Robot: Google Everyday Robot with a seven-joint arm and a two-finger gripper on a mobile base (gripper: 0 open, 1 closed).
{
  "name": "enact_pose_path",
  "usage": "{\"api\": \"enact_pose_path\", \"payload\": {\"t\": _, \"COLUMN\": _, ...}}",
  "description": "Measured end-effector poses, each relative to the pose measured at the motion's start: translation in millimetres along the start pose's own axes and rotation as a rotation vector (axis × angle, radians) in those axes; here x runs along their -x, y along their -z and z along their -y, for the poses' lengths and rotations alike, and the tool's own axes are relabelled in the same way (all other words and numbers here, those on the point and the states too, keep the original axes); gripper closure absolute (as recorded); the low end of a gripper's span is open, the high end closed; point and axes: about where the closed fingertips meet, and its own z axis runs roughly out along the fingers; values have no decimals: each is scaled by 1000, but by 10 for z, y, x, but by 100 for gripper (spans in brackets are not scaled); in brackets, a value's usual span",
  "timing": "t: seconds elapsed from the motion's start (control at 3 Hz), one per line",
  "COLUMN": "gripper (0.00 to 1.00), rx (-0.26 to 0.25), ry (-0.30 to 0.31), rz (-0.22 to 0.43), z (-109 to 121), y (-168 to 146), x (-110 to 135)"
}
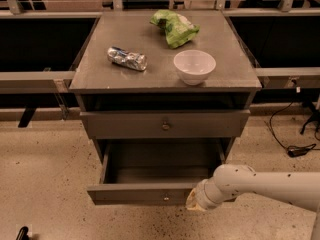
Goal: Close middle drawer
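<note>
The middle drawer (135, 194) stands pulled out and open, its inside bare, with a small round knob (166, 198) on its flat grey front. The taller-fronted drawer (165, 125) above it is shut. My white arm (265, 184) reaches in from the right. My gripper (194, 204) is at the right end of the open drawer's front, against or very close to it. The lowest drawer is hidden.
On the cabinet top (100, 74) lie a crushed can (127, 58), a white bowl (194, 66) and a green chip bag (175, 27). Dark shelving runs along both sides. A black cable (295, 149) lies on the speckled floor at the right.
</note>
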Motion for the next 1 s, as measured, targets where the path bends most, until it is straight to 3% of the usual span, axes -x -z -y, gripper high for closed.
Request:
{"api": "enact_pose_path", "payload": {"t": 0.67, "gripper": 100, "rx": -23, "ry": -28, "rz": -10, "z": 79, "y": -181, "x": -60}}
{"api": "enact_pose_path", "payload": {"t": 1.0, "gripper": 84, "rx": -24, "ry": -28, "rz": -10, "z": 82, "y": -185, "x": -61}}
